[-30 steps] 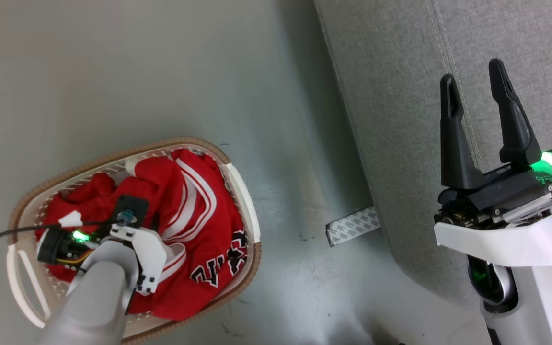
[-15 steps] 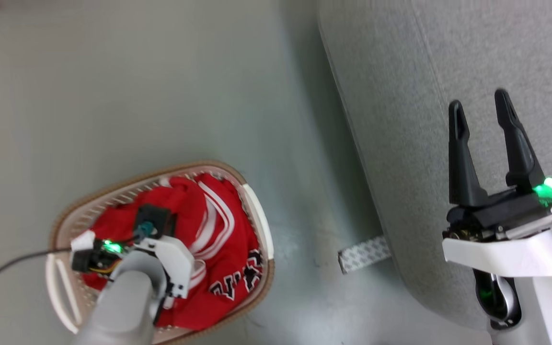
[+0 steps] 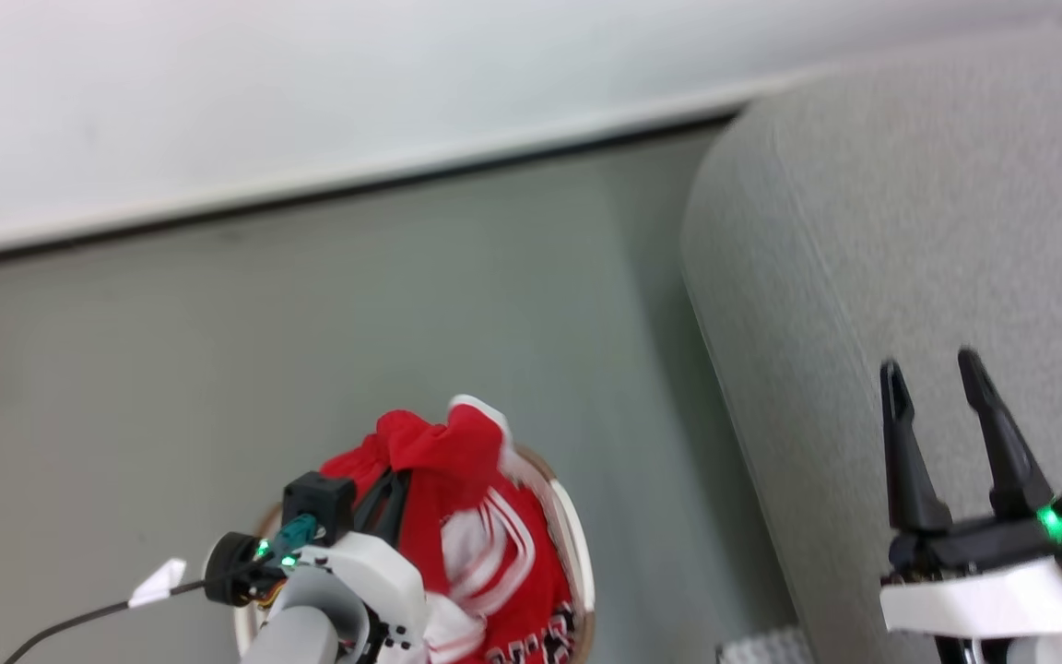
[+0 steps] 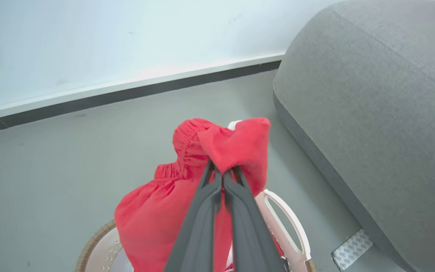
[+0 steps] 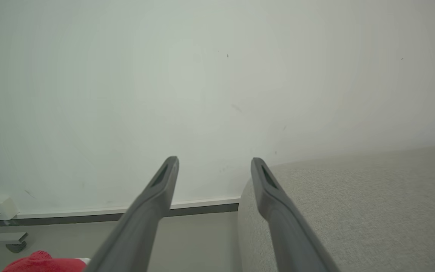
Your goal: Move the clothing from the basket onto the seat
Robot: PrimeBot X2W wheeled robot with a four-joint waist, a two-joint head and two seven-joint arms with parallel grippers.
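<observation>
My left gripper (image 4: 223, 172) is shut on a fold of the red clothing (image 4: 187, 189) and holds it lifted above the white basket (image 4: 289, 230). In the head view the same gripper (image 3: 393, 484) sits at the bottom with the red, white-striped clothing (image 3: 485, 544) bunched around it and the basket's rim (image 3: 577, 553) below. To the right spreads the grey seat (image 3: 863, 240), also seen as the seat (image 4: 383, 113) in the left wrist view. My right gripper (image 3: 932, 387) stands open over the seat with nothing between its fingers; its wrist view shows the same open gripper (image 5: 214, 166).
A pale wall (image 3: 310, 83) with a dark skirting line (image 3: 356, 189) runs behind the grey floor (image 3: 218, 369). A patterned tape strip (image 4: 351, 249) lies on the floor at the seat's base. A small white block (image 5: 2, 207) stands by the wall.
My left gripper has shut on the clothing and lifted it out of the basket. The head camera has tilted up, bringing the wall into view. The right gripper stays open.
</observation>
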